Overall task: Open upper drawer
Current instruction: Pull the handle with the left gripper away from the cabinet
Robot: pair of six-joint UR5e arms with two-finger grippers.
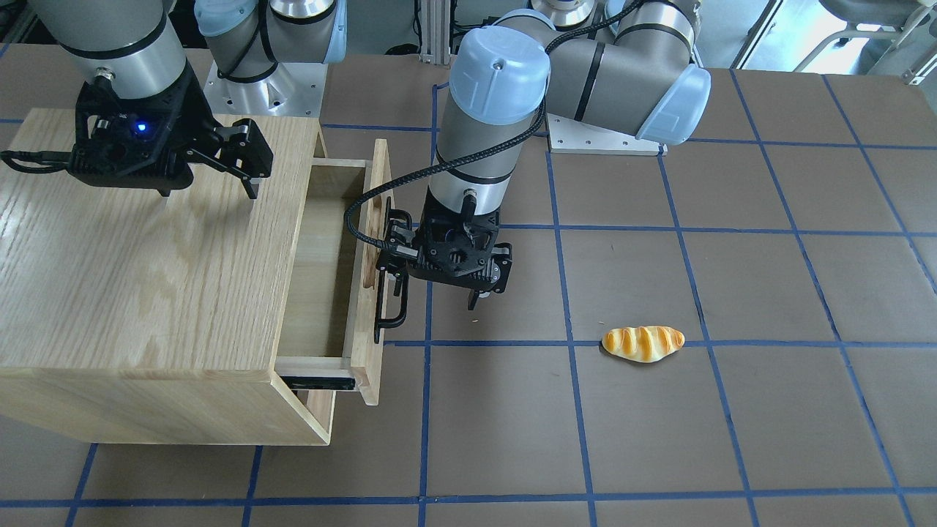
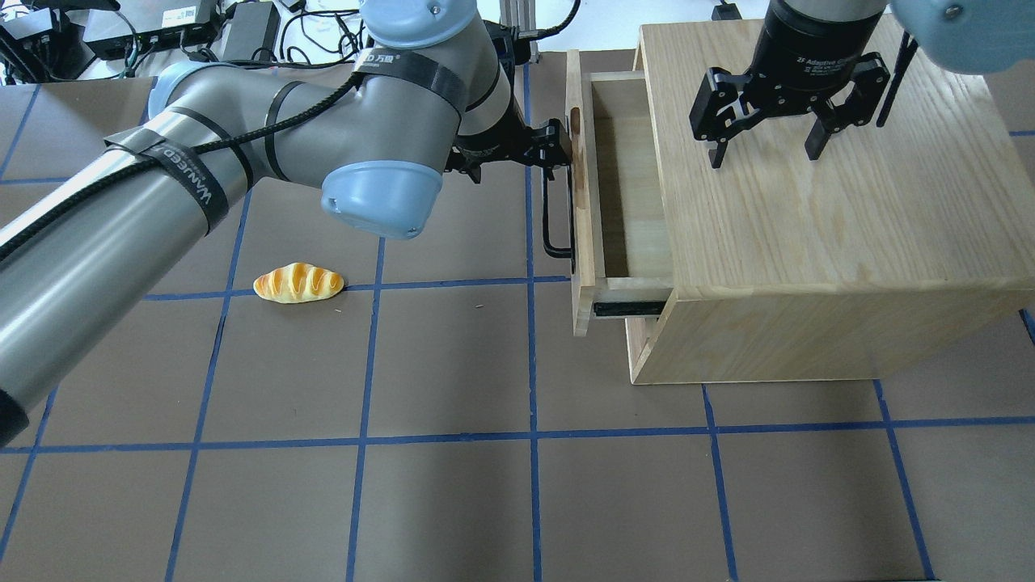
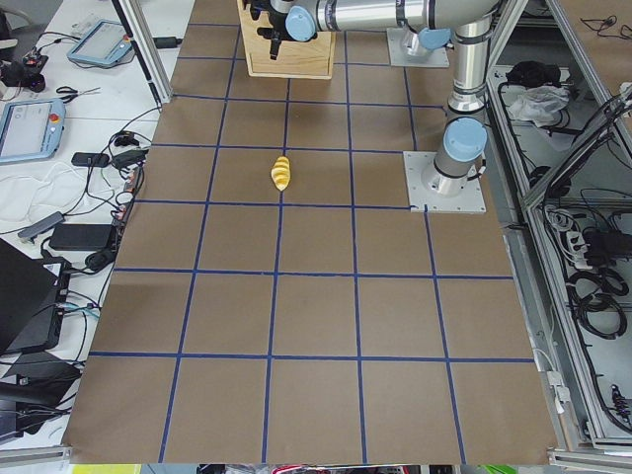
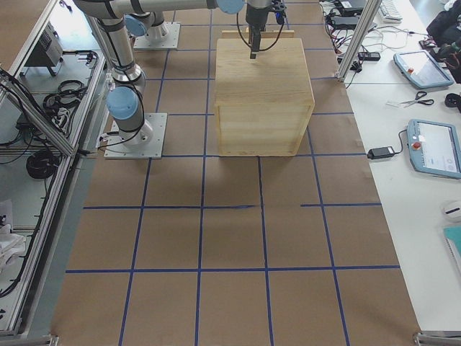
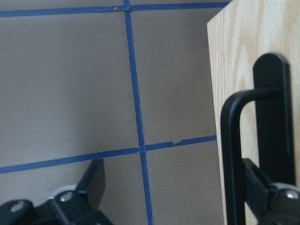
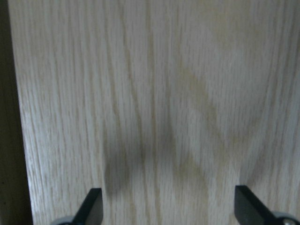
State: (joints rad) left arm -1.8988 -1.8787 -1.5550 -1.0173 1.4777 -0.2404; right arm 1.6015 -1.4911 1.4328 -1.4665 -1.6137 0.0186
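Note:
The upper drawer (image 1: 322, 249) stands pulled well out of the oak cabinet (image 1: 132, 278), and its inside looks empty in the overhead view (image 2: 631, 202). Its black bar handle (image 1: 392, 315) runs along the front panel (image 2: 578, 242). My left gripper (image 1: 435, 285) is open at the handle. In the left wrist view (image 5: 178, 187) the handle bar (image 5: 232, 154) lies between the fingers, with one finger (image 5: 262, 187) behind it against the panel. My right gripper (image 2: 760, 153) is open and empty just above the cabinet top (image 6: 171, 211).
A toy bread roll (image 1: 643, 342) lies on the brown mat, apart from the drawer front; it also shows in the overhead view (image 2: 297, 283). The cabinet (image 4: 263, 94) stands near the right arm's base. Blue tape lines grid the table.

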